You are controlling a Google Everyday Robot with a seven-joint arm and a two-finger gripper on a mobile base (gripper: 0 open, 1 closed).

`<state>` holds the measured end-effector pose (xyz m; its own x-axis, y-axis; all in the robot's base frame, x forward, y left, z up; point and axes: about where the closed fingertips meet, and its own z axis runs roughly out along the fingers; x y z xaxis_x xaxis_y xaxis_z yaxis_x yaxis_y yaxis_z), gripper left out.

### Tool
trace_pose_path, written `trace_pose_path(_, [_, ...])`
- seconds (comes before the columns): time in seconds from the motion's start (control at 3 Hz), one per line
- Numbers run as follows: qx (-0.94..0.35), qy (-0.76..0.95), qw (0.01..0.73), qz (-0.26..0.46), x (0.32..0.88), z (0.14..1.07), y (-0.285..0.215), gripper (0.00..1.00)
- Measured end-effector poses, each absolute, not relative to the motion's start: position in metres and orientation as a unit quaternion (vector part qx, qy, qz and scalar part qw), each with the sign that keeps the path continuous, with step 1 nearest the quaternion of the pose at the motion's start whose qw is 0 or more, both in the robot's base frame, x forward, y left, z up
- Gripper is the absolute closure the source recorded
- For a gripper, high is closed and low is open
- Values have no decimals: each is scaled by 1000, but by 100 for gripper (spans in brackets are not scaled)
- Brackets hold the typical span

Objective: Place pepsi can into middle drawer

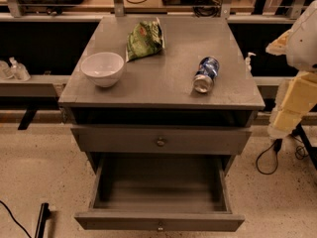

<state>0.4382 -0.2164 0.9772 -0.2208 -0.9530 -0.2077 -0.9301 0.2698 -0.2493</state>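
On top of the grey cabinet, in the single camera view, the pepsi can is seen lying on its side near the right front corner, with one silver end turned toward the front edge. It is touched by nothing. A white bowl is set upright toward the left front of the same surface, and a crumpled green snack bag is laid behind it, nearer the back edge; both are well apart from the can.

Below the top, a flat grey drawer front with a round knob is shut. Beneath that, the middle drawer is pulled out toward the camera, its flat floor exposed between low side walls and a small knob seen on its front panel. Nothing is seen lying on its floor.

At the right edge, the gripper is held beside the cabinet, higher than its top, well apart from the can and from the open drawer. The gripper is spread fully open. A black cable is looped on the speckled floor below it.
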Motion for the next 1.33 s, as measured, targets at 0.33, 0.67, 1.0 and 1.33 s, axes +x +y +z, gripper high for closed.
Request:
trace_pose_path(0.33, [-608,777,156,-39,441,979,-216,0])
trace_pose_path(0.67, [-657,739,148,-36,450,984,-205,0])
trace_pose_path(1.0, [-712,675,189,-45,444,1008,-197,0])
trace_pose_path(1.33, [-740,642,192,-54,443,1010,-195,0])
